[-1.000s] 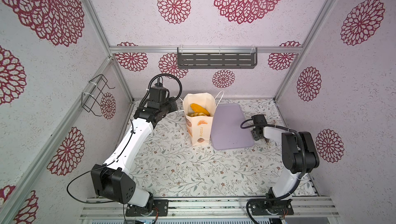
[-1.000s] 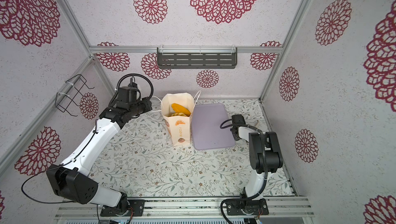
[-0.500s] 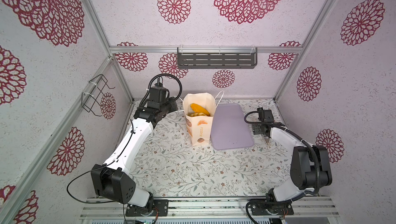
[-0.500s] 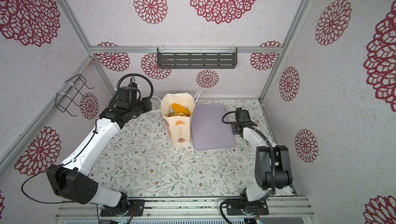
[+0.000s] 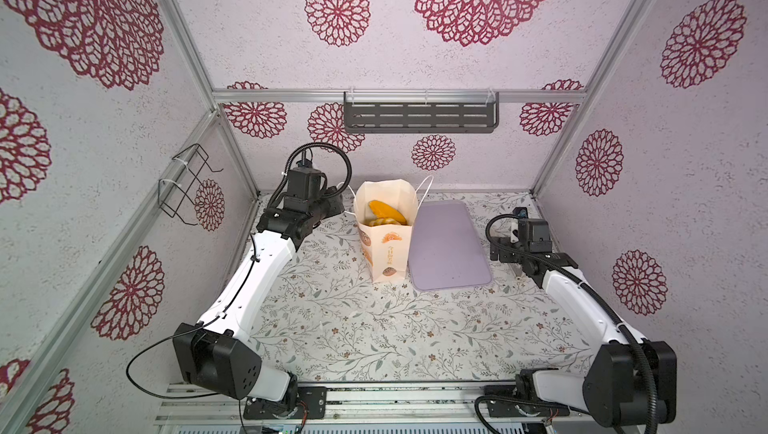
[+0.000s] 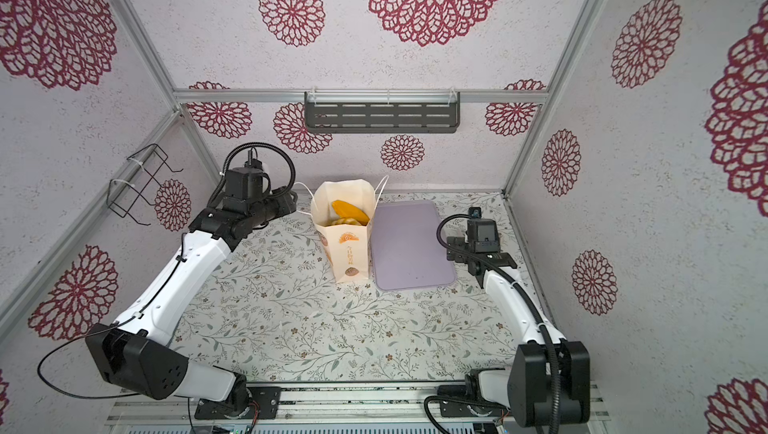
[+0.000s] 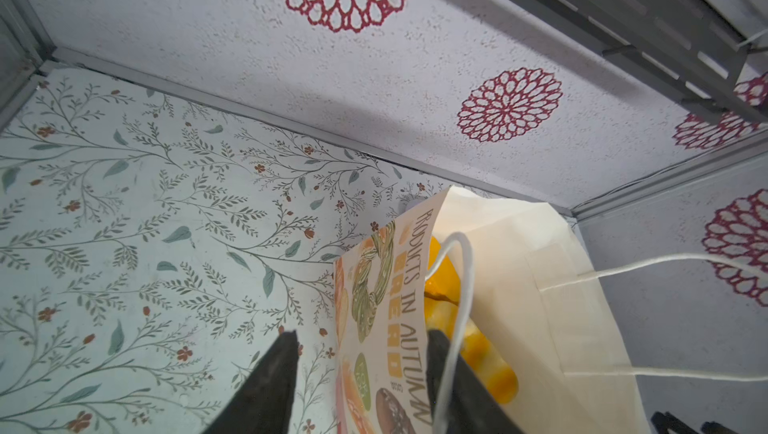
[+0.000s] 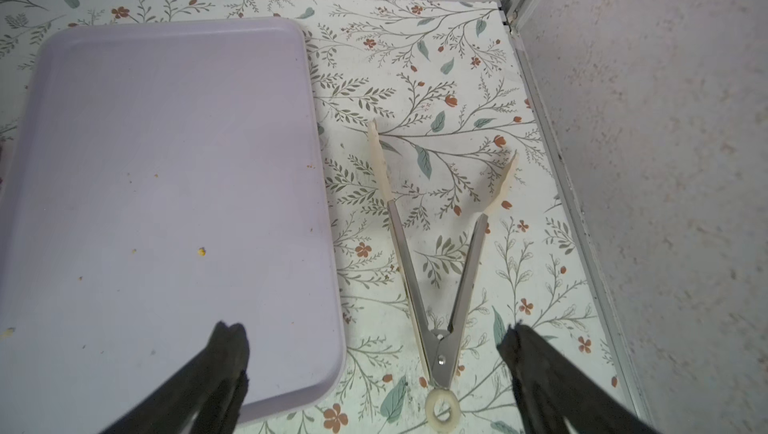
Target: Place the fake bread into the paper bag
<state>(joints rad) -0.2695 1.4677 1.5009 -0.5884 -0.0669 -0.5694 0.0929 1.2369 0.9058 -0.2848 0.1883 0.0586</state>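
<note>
Count of things on the desk (image 5: 353,328)
One paper bag (image 5: 388,245), one lilac tray (image 5: 446,245), one pair of tongs (image 8: 440,278); at least two pieces of fake bread (image 5: 384,209) show inside the bag, full number hidden.

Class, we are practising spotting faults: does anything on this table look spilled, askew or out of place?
Small orange crumbs lie scattered on the flat lilac rectangular tray. Metal tongs with cream tips lie sprung open on the floral tabletop beside it. The tall cream paper bag stands upright, glossy orange toy bread inside.
</note>
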